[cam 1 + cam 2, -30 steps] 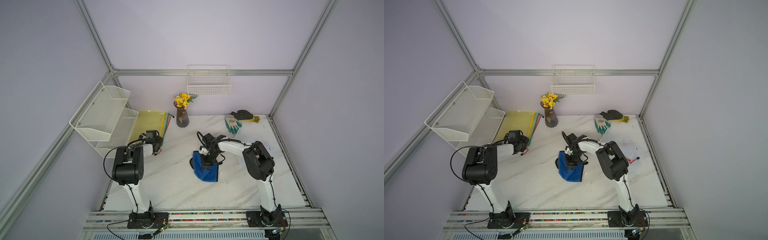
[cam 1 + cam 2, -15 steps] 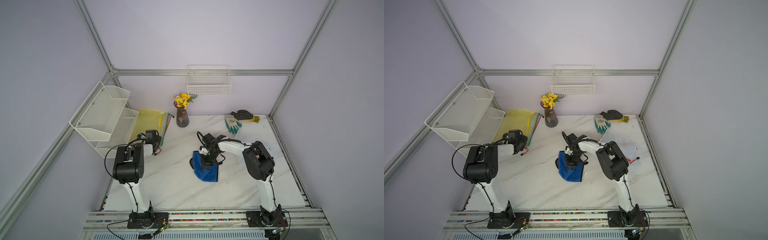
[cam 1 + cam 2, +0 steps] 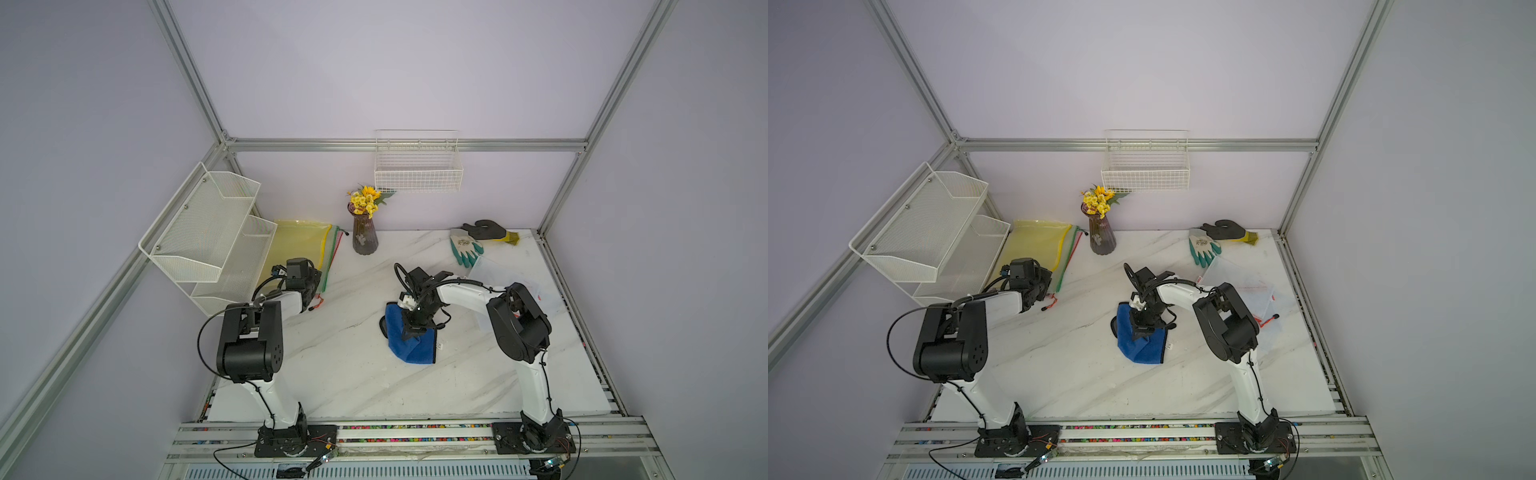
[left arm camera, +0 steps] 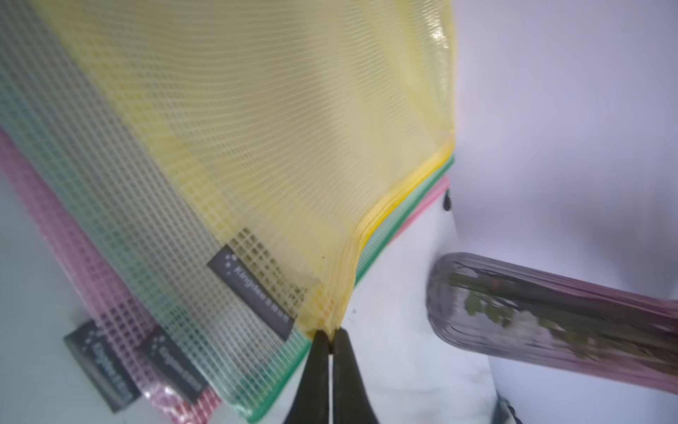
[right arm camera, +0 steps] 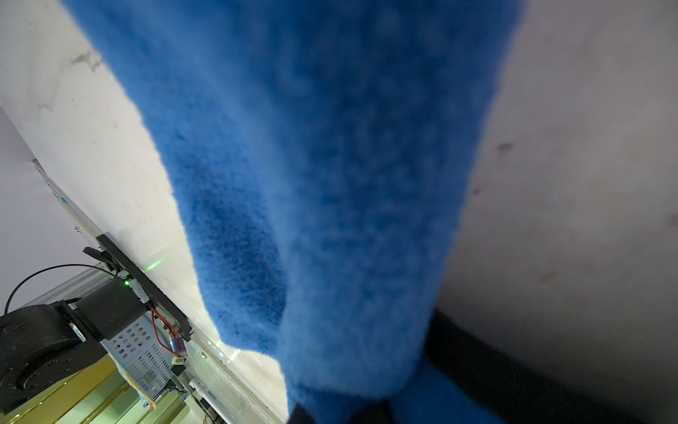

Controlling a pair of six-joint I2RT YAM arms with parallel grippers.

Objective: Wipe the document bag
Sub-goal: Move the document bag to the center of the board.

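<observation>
Left gripper (image 4: pixel 332 336): jaws clenched on a corner of the yellow mesh document bag (image 4: pixel 275 147) | bag location: top of stack over green bag (image 4: pixel 110 205) and pink bag (image 4: pixel 55 227), far-left of marble table (image 3: pixel 353 374), beside wire rack (image 3: pixel 199 232) | right gripper (image 3: pixel 412 329): clamped on blue cloth (image 3: pixel 409 349), table centre, well apart from bag

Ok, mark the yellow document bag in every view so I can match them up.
Top view: yellow document bag at the table's far left, between the wire shelf and the vase.
Top view: same spot, left of the vase.
Left wrist: fills most of the frame, corner pinched in the left gripper; vase alongside.
Right wrist: not in it; the blue cloth fills the picture.
Shared landmark: the vase.
</observation>
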